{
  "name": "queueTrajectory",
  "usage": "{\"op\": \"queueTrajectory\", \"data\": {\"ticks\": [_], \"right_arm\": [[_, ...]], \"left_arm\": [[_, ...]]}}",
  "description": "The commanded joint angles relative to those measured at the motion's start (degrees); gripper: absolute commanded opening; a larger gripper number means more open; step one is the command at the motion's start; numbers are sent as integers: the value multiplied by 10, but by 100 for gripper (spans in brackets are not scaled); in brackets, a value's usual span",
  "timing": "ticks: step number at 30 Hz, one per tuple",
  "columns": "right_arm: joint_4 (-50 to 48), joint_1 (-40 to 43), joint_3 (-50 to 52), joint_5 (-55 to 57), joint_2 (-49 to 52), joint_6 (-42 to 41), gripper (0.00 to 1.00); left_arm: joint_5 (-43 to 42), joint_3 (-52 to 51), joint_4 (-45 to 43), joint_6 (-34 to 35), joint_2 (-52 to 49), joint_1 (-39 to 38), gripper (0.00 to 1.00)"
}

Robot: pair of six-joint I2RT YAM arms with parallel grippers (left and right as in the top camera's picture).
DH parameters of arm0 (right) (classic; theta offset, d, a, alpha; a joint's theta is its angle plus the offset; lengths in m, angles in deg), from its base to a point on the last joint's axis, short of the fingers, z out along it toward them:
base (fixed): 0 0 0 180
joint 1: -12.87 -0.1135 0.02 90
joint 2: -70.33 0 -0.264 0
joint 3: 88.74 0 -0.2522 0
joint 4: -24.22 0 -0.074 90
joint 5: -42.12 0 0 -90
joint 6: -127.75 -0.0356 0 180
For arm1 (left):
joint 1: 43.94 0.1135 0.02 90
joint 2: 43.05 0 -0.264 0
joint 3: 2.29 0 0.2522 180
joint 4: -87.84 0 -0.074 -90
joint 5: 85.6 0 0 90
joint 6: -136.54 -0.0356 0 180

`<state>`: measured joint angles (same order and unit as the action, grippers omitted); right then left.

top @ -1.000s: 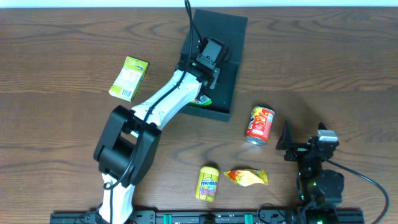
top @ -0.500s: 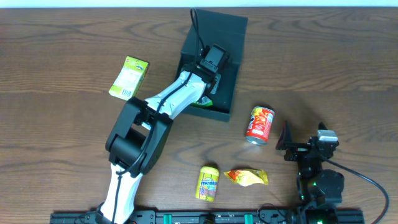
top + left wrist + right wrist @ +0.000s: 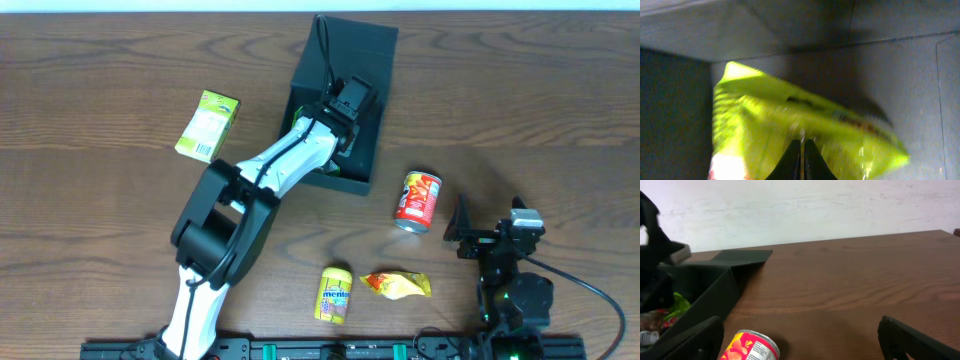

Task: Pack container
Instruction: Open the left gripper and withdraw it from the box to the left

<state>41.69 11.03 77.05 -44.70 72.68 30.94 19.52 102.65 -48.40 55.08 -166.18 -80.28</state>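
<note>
Left arm (image 3: 280, 165) has stretched deeper into the container (image 3: 375, 60), left tool (image 3: 802, 142) closed over a yellow-green bag (image 3: 765, 125); right tool (image 3: 800, 340) gapes.

Green carton (image 3: 208, 126), red can (image 3: 418, 199), mints tub (image 3: 335, 294), yellow packet (image 3: 396, 285)

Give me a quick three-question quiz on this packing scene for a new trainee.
1. True or false: the left gripper is inside the container.
2. Which lies nearest the right gripper? A red can; B yellow-green carton; C Mentos bottle.
3. How many snack items lie on the table outside the container?
Key: 1 true; 2 A; 3 four.
</note>
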Motion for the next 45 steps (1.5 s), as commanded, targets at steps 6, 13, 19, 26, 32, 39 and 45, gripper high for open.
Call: {"op": "queueTrajectory", "data": {"ticks": [6,13,19,26,32,39,45], "right_arm": [[3,-5,1,0,-1,-4,99],[3,-5,1,0,-1,-4,99],[3,-5,1,0,-1,-4,99],[3,-5,1,0,-1,-4,99],[3,-5,1,0,-1,-4,99],[3,-5,1,0,-1,-4,99],[3,-5,1,0,-1,-4,99]], "left_arm": [[146,-5,50,-41,125,-1,7],[60,-5,136,-52,180,-5,7],[-97,-5,268,42,222,-24,6],[-147,-5,368,119,261,-59,6],[-145,-5,372,119,278,-70,6],[-145,-5,373,118,305,-63,6],[-159,-5,373,118,314,-64,6]]}}
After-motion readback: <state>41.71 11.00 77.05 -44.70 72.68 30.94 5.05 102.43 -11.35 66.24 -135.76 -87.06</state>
